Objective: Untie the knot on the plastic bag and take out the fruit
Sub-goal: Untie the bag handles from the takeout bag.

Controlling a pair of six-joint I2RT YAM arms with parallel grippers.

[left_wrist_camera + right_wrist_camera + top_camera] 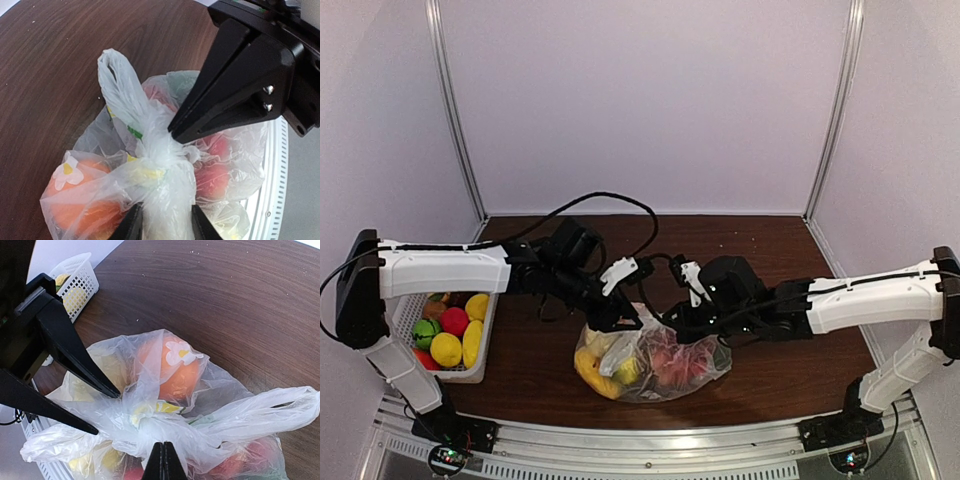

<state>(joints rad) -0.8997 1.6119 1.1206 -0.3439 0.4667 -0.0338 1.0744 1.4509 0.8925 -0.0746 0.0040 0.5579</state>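
Knot (161, 150): tops the bag (655, 370) on the table (770, 250), between both arms.
Right gripper (163, 455): closed, pinching the knot's plastic.
Left gripper (166, 215): fingers apart, straddling the bag's neck, gripping nothing.
Risk: we judge that pulling one-handed may tighten the knot or tear the film, spilling the fruit (172, 372).

Both arms stretch in low from either side, wrists dipped so the tips almost meet in the middle. The left gripper (165, 225) has its fingers spread apart, while the right gripper (162, 460) has its fingers pressed tightly together.
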